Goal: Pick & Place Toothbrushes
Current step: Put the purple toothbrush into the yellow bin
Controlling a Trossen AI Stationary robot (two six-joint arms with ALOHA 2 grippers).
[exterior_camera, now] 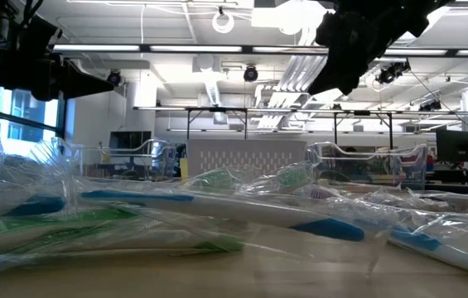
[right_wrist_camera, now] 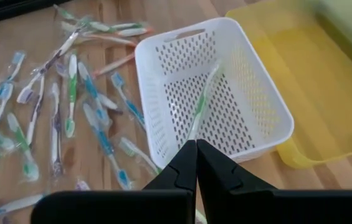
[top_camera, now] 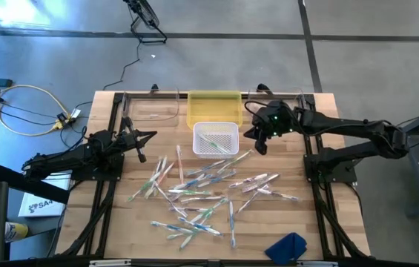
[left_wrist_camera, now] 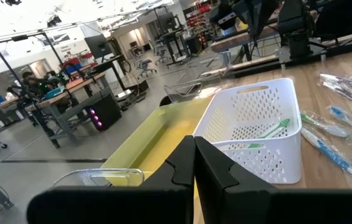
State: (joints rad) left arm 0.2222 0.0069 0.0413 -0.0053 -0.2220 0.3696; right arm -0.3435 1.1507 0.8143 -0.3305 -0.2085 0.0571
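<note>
High view shows the right gripper [top_camera: 259,147] pressed together, empty, beside the basket [top_camera: 216,139] holding one toothbrush [right_wrist_camera: 202,99]; left gripper [top_camera: 152,136] likewise closed; next pick likely requires opening over the scattered toothbrushes [top_camera: 194,194].

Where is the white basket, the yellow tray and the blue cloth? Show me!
white basket [top_camera: 216,139], high view, on its perforated floor.
yellow tray [top_camera: 213,106], high view, on its bare bottom.
blue cloth [top_camera: 287,247], high view, on the middle of the cloth.
</note>
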